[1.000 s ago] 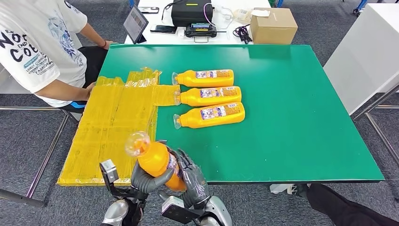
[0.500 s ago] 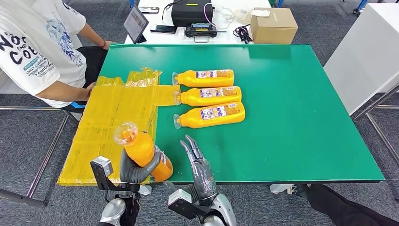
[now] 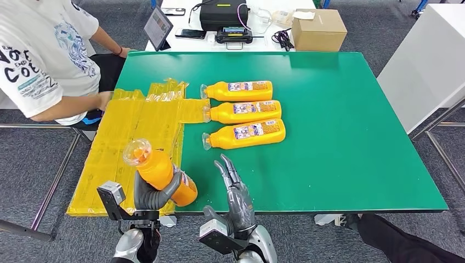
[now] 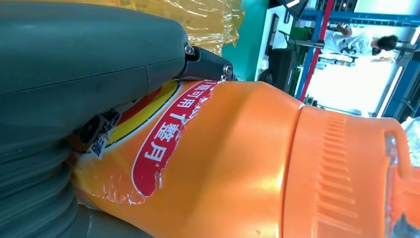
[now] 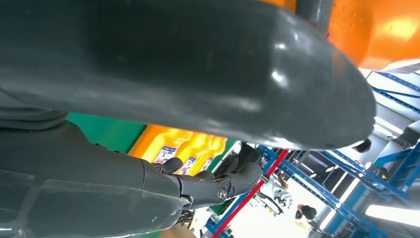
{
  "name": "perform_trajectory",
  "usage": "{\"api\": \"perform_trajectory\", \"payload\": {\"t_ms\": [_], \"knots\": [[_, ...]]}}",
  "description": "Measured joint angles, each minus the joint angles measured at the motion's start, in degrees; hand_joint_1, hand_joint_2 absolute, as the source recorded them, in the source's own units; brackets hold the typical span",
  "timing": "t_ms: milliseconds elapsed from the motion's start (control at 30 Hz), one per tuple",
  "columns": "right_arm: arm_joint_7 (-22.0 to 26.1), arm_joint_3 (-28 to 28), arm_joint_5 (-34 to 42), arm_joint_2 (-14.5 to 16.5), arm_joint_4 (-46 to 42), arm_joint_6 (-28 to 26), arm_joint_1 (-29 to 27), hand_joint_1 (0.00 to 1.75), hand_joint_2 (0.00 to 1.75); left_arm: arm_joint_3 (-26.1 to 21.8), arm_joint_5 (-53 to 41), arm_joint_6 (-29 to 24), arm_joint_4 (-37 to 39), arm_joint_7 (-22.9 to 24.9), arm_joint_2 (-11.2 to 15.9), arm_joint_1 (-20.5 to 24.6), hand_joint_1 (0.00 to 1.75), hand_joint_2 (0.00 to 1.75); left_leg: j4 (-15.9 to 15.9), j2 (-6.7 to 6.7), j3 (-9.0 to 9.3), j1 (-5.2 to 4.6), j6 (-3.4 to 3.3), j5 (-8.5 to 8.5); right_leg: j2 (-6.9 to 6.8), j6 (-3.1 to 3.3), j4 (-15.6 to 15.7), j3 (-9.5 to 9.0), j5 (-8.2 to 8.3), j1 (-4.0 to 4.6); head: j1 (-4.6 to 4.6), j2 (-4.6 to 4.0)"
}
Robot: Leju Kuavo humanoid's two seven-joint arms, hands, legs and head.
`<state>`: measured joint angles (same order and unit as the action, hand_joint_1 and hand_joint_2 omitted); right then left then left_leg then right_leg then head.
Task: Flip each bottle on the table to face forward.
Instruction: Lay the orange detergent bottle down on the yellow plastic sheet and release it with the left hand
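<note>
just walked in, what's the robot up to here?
The left hand grips an orange bottle above the near edge of the green table, cap end raised. The right hand is open beside it, holding nothing. Three more orange bottles lie side by side mid-table, labels up. A seated person rests a hand by the yellow plastic sheets.

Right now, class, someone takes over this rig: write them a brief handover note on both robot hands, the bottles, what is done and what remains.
Left robot hand grips one bottle above the table's near left edge, cap up. Right robot hand is open beside it, holding nothing. Three bottles lie in a row mid-table, labels up. Left: set the held bottle down label up, perhaps with the row.
</note>
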<state>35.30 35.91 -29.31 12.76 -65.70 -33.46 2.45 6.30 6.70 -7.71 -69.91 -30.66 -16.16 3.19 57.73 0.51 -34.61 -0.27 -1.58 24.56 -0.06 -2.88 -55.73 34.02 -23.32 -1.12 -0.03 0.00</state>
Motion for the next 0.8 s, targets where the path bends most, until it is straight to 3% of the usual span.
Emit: {"api": "perform_trajectory", "payload": {"t_ms": [167, 300, 433, 567, 700, 800], "knots": [[2.42, -0.3, 3.03, 0.01, -2.29, -0.21, -0.62, 0.0, 0.0, -0.5, -1.47, -3.88, -1.43, -2.17, 0.03, 0.9, 1.75, 1.75, 0.0, 0.02, 0.0, 0.0, 0.0, -0.01, -0.01, 0.0, 0.0, 0.0, 0.0, 0.0, 0.0, 0.0], [4.34, -1.28, 6.98, -0.17, -8.71, -1.31, -2.07, 0.0, 0.0, -0.74, -11.14, -12.09, -4.44, -4.95, 0.65, 3.39, 1.75, 1.75, 0.0, 0.02, 0.0, 0.0, 0.01, -0.03, -0.01, 0.0, -0.01, -0.01, 0.01, 0.0, 0.0, 0.0], [4.65, -1.75, 9.8, -0.46, -14.93, -1.97, -2.88, 0.0, 0.0, -0.74, -27.73, -21.88, -6.5, -4.16, 1.93, 7.29, 1.75, 1.75, 0.0, 0.03, 0.01, 0.0, 0.0, -0.04, -0.01, 0.0, -0.01, -0.03, 0.01, 0.0, 0.0, 0.0], [4.67, -1.83, 11.17, -0.46, -17.94, -1.17, -2.71, 0.0, 0.0, -0.67, -52.23, -29.16, -2.87, 1.56, 4.43, 12.94, 1.75, 1.75, 0.0, 0.02, 0.03, 0.01, 0.02, -0.08, -0.01, 0.0, -0.02, -0.06, 0.03, 0.0, -0.01, 0.0], [4.68, -1.88, 12.42, -0.46, -19.3, 0.19, -2.35, 0.0, 0.0, -2.6, -75.19, -31.83, 3.36, 6.3, 6.71, 17.95, 1.75, 1.75, 0.0, -0.02, 0.04, 0.02, 0.05, -0.11, 0.0, 0.0, -0.05, -0.06, 0.05, 0.01, -0.01, 0.0], [4.69, -1.9, 12.78, -0.46, -19.99, 0.77, -2.26, 0.0, 0.0, -4.69, -85.39, -31.97, 7.53, 9.03, 8.06, 20.35, 1.75, 1.75, 0.0, -0.02, 0.04, 0.02, 0.05, -0.11, 0.0, 0.0, -0.05, -0.05, 0.05, 0.01, -0.01, 0.0]]}}
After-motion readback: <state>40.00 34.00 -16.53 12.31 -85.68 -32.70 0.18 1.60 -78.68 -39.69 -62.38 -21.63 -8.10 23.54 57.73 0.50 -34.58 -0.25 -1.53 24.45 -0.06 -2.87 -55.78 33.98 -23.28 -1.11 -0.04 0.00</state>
